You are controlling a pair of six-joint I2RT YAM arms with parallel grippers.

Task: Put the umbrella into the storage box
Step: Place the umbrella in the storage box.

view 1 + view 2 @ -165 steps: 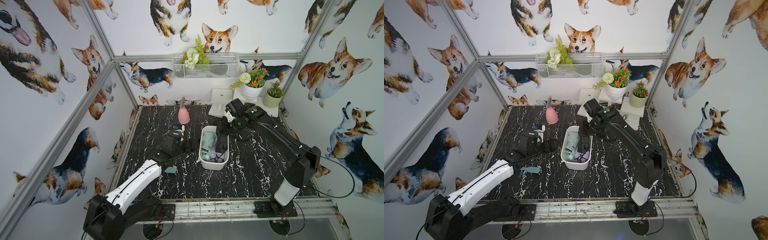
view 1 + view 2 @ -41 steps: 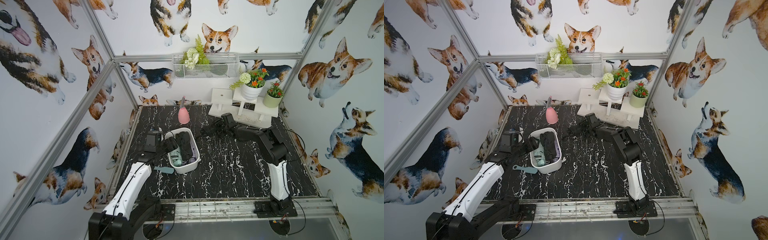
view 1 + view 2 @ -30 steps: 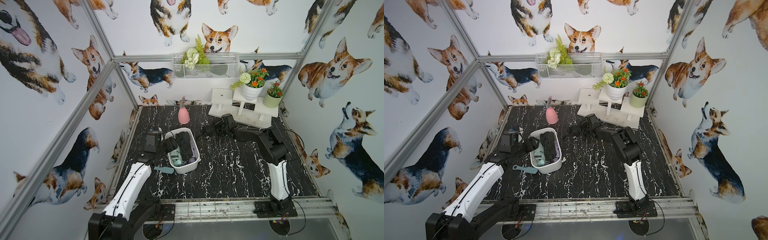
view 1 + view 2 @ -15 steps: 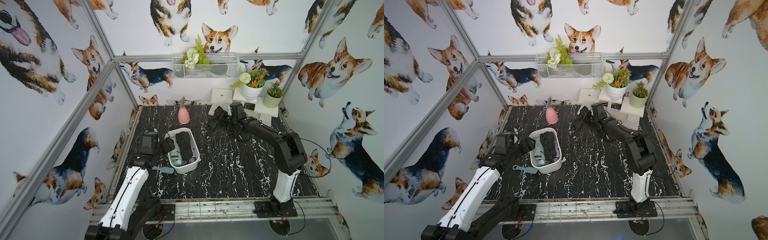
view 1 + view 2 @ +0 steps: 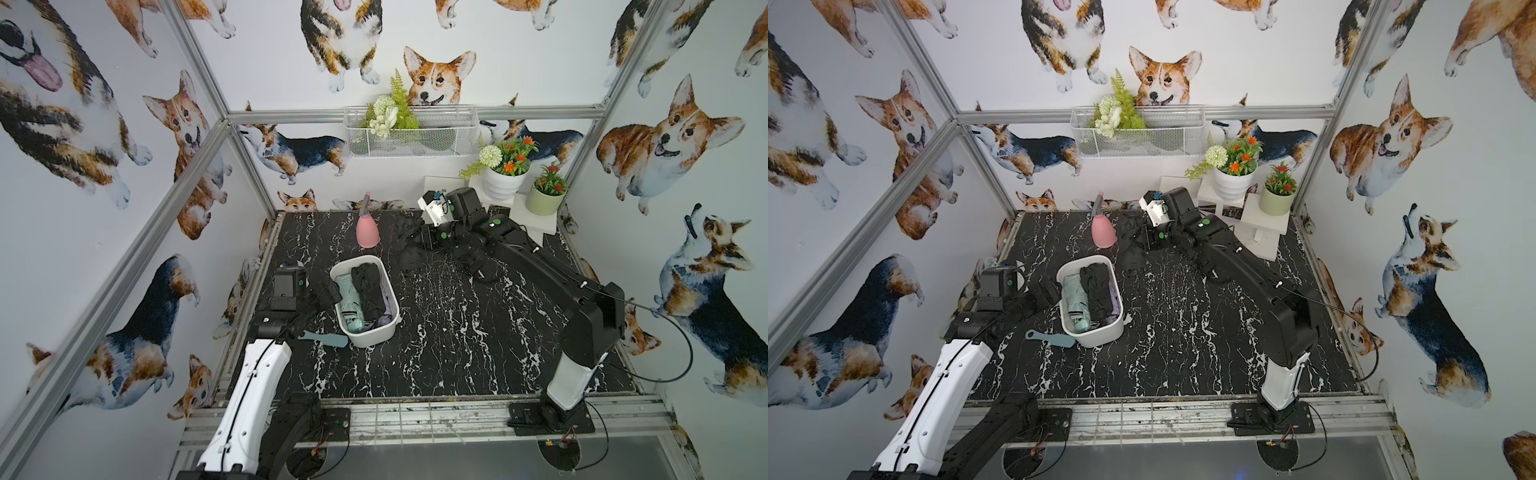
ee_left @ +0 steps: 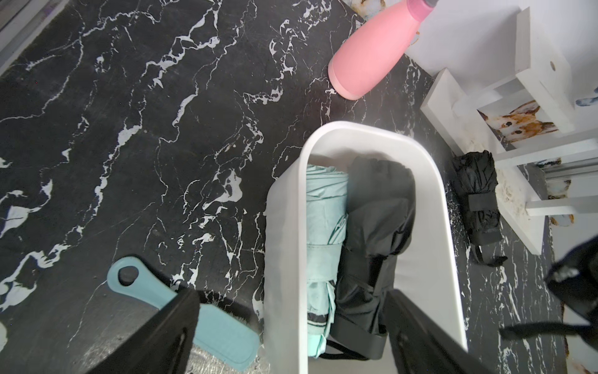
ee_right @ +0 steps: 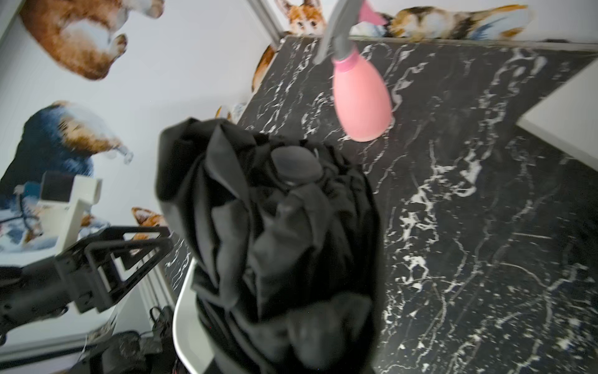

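- The left arm rises from the front left corner of the table. Its white link slopes toward the back and the wrist bends so that the left hand points at the left side of the storage box.
- In the left wrist view its fingers stand wide apart and grip nothing. One is over the teal brush and one is over the inside of the storage box, with the box wall between them. Whether they touch the rim I cannot tell.
- The right arm stands on its base at the front right with the elbow raised. Its long black forearm stretches high over the table toward the back.
- The right hand is clamped on a folded black umbrella near the pink bottle, well apart from the storage box. The umbrella is clear of the table.
- The storage box sits left of centre and holds a mint umbrella and a dark umbrella side by side.
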